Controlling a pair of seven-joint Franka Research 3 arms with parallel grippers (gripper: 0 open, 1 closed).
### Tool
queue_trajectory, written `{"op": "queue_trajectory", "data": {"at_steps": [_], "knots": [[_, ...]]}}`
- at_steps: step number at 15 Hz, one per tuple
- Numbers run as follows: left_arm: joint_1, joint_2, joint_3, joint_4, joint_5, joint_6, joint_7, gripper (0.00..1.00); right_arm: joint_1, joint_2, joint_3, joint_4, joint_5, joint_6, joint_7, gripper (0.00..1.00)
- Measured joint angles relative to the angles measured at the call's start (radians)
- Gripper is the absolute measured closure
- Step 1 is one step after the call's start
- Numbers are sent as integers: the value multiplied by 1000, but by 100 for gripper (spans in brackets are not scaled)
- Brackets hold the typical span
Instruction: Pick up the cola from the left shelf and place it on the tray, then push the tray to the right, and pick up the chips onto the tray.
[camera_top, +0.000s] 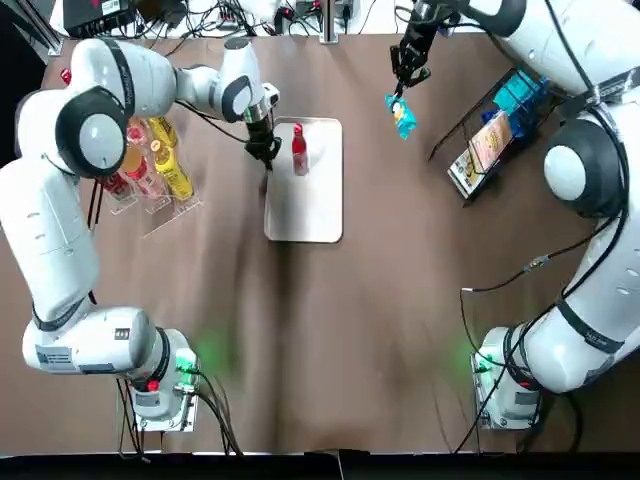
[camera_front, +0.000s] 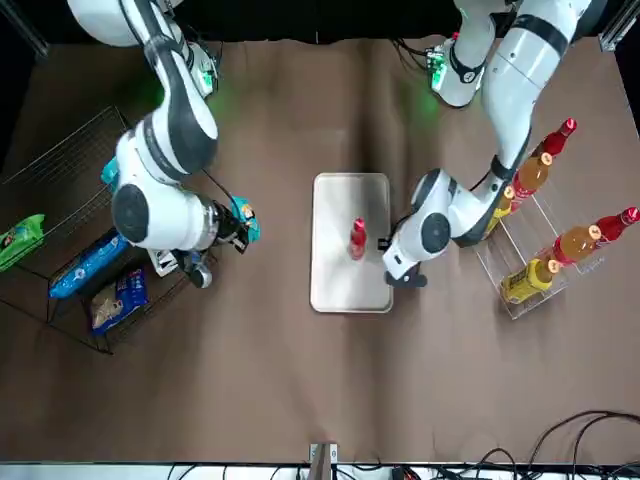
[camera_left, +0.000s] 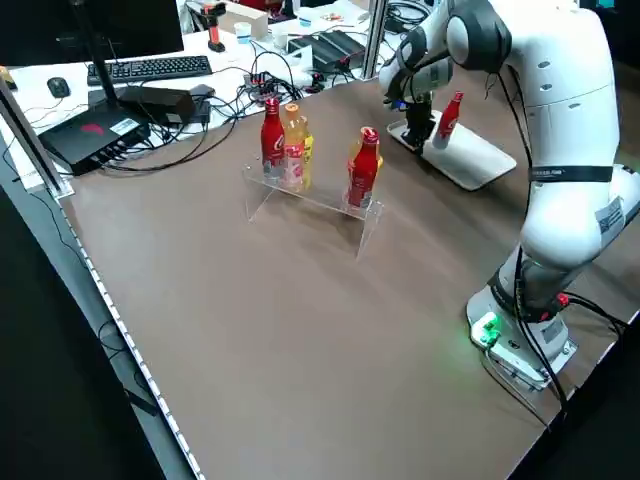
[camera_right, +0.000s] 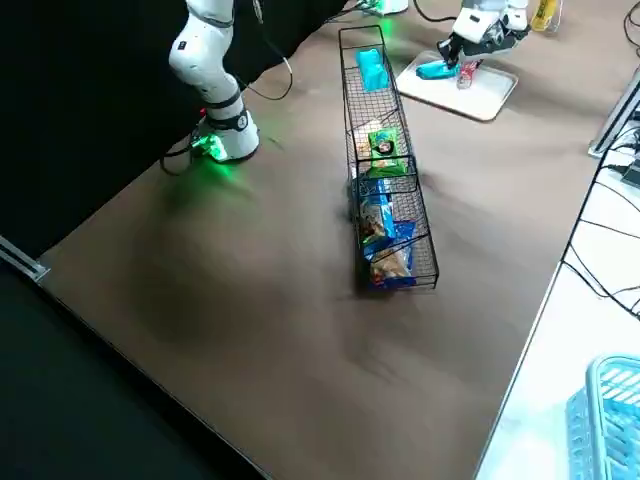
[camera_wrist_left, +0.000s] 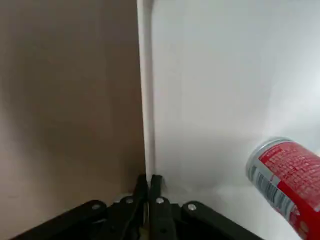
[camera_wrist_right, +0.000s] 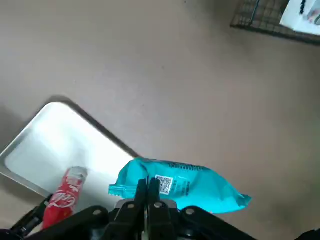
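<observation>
Left gripper (camera_wrist_left: 149, 180): closed, empty, against tray's (camera_wrist_left: 210, 75) left rim.
Right gripper (camera_wrist_right: 148, 186): pinching chips (camera_wrist_right: 190, 184), right of tray.
Done: cola (camera_wrist_left: 282, 170) on tray.
Yours to do: tray push, chips drop.

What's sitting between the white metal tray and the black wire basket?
In the top view, only the right claw, holding a teal chip bag over bare brown tabletop.
</observation>
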Motion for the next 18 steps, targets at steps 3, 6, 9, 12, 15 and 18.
{"op": "queue_trajectory", "data": {"at_steps": [3,6,9,12,15,18], "knots": [[-92,38,0,60,-43,0,-46,95,29,56,0,0,6,83,47,96],[-153,59,1,89,-60,1,-95,95,44,95,0,0,7,140,71,96],[-204,87,1,128,-63,5,-134,95,46,123,0,0,19,170,78,96],[-240,117,1,169,-64,8,-158,95,46,147,-1,0,66,177,79,96],[-252,128,1,185,-70,10,-172,95,46,174,-1,0,89,176,80,96],[-249,128,1,199,-73,10,-174,86,46,206,-1,-3,90,172,80,96]]}}
